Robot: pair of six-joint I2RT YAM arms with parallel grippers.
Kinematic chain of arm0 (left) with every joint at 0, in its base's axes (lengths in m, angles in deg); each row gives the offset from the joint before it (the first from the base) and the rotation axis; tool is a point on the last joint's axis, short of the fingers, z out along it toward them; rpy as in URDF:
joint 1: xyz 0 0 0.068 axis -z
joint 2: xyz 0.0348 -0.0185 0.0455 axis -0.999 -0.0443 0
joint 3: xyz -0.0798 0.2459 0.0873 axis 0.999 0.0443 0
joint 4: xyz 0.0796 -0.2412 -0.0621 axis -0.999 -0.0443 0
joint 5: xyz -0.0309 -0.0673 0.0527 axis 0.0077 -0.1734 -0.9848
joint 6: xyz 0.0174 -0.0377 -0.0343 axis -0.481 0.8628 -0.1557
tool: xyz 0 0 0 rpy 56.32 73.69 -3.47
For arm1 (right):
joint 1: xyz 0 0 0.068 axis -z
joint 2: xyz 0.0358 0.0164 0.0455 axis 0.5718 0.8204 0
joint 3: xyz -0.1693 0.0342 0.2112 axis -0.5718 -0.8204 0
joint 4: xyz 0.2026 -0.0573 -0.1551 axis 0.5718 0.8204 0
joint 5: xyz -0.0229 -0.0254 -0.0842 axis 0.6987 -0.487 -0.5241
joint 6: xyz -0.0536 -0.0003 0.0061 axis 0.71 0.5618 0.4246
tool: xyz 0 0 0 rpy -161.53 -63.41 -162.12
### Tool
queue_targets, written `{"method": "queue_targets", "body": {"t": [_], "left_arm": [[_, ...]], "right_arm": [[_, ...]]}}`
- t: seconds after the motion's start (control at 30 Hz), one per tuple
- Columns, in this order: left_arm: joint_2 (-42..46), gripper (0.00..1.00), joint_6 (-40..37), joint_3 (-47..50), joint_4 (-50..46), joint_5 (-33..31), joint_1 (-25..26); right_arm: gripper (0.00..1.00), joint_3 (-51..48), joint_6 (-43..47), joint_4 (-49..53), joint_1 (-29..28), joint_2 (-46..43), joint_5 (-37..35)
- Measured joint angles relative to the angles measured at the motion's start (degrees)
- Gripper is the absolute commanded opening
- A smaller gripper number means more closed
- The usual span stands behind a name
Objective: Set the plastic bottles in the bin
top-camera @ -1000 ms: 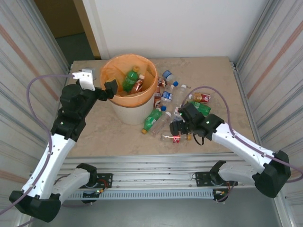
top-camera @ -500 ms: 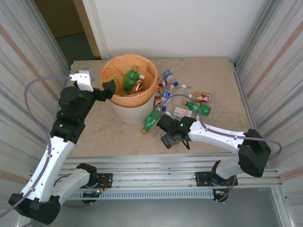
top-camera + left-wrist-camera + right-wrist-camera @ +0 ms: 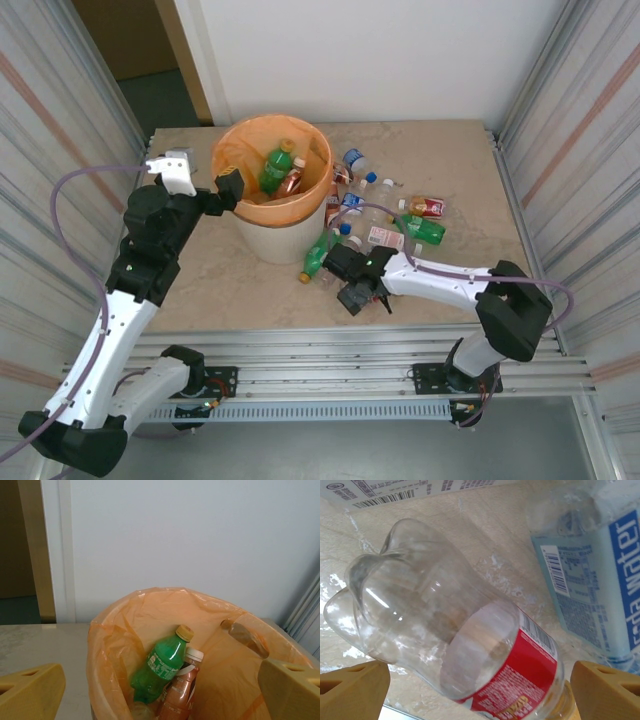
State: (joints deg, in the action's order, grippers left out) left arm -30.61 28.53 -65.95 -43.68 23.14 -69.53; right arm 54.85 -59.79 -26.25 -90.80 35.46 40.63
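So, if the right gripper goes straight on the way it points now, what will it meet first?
Most likely the clear bottle with the red label, lying on the table between its open fingers; how near is unclear.

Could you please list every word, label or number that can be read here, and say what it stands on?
"water", after a cut-off "da": blue bottle label.
Red label on the clear bottle: yellow lettering, unreadable.
White label and barcodes: print too small.
Label on the green bottle in the bin: blurred.
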Motion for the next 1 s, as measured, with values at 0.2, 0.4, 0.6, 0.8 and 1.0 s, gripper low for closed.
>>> {"method": "queue_targets", "body": {"t": [0.2, 0.4, 0.6, 0.8, 1.0], "left_arm": [[0.0, 0.99, 0.0, 0.0, 0.0, -0.2, 0.0], [0.0, 0.99, 0.0, 0.0, 0.0, -0.6, 0.0], [0.0, 0.99, 0.0, 0.0, 0.0, -0.6, 0.0], [-0.1, 0.99, 0.0, 0.0, 0.0, -0.6, 0.0], [-0.4, 0.99, 0.0, 0.0, 0.1, -0.6, 0.0]], "right_arm": [[0.85, 0.2, 1.1, -1.4, 0.1, 2.3, 1.3], [0.80, 0.2, 1.2, -1.9, 0.3, 3.9, 3.8], [0.73, 0.0, 1.1, -2.4, 1.5, 5.0, 6.1], [0.66, -0.3, 1.1, -2.7, 2.5, 5.7, 8.0], [0.53, -0.3, 1.2, -2.7, 3.2, 5.7, 9.3]]}}
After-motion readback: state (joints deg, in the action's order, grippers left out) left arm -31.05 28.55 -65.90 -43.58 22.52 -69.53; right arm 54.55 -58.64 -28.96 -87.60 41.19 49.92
